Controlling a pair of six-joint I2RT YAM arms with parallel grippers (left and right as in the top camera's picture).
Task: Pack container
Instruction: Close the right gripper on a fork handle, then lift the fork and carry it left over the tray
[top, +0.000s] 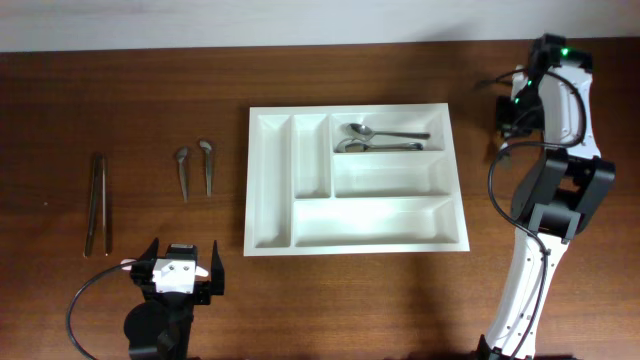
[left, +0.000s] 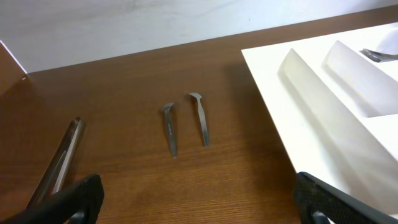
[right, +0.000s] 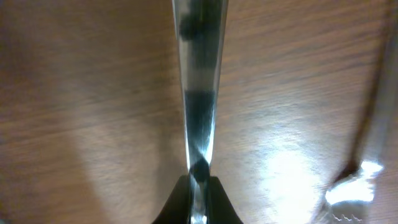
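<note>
The white five-compartment container (top: 350, 247) lies in the middle of the table; its left end shows in the left wrist view (left: 283, 106). Two spoons (top: 385, 138) lie in its top right compartment. Two short metal pieces (top: 195, 168) lie left of it, also in the left wrist view (left: 186, 124). Two long thin pieces (top: 97, 200) lie further left. My left gripper (top: 180, 270) (left: 199, 205) is open and empty near the front edge. My right gripper (top: 508, 118) (right: 199, 186) is shut on a shiny flat piece of cutlery (right: 200, 93) right of the container.
Brown wooden table. A blurred shiny metal piece (right: 351, 190) lies on the wood at the right of the right wrist view. A white wall runs along the far table edge (top: 300, 45). The right arm's base (top: 520, 330) stands at the front right.
</note>
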